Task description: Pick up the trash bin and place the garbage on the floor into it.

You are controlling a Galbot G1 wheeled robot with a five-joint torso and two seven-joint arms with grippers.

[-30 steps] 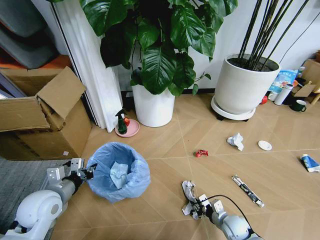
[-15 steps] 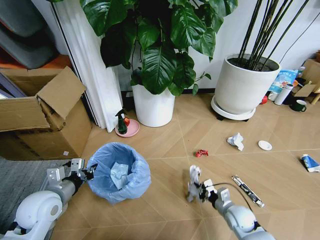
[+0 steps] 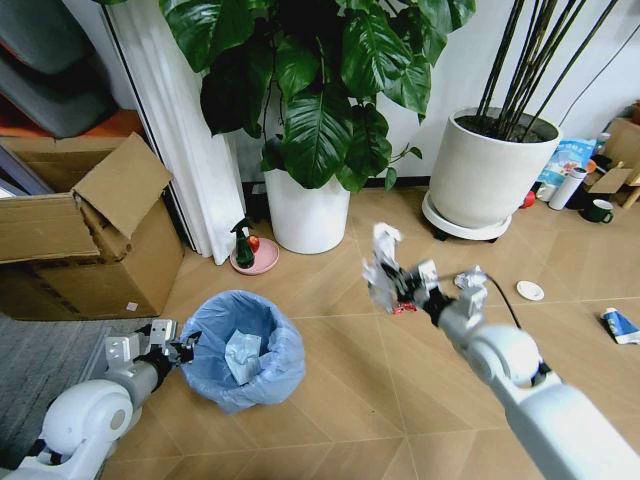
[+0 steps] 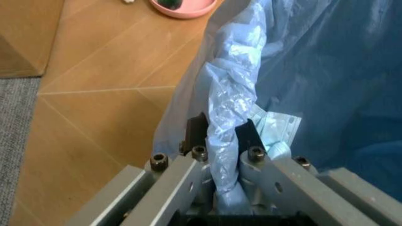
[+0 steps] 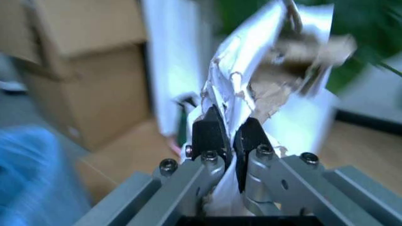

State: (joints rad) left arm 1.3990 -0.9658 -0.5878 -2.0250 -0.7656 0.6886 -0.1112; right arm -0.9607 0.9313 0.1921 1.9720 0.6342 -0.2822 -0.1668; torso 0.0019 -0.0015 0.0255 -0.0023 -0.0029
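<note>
Holding the bin rim in my clamped left gripper; right gripper pinches paper aloft, bin low and well leftward. Risk: thin pinch slips, paper falls short.

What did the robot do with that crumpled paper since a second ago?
The right hand, shut on the crumpled paper, lifted it off the floor and carried it up, away from the robot, to hang in the air. The left hand stayed clamped on the trash bin's rim. The red wrapper and white disc stayed put.
</note>
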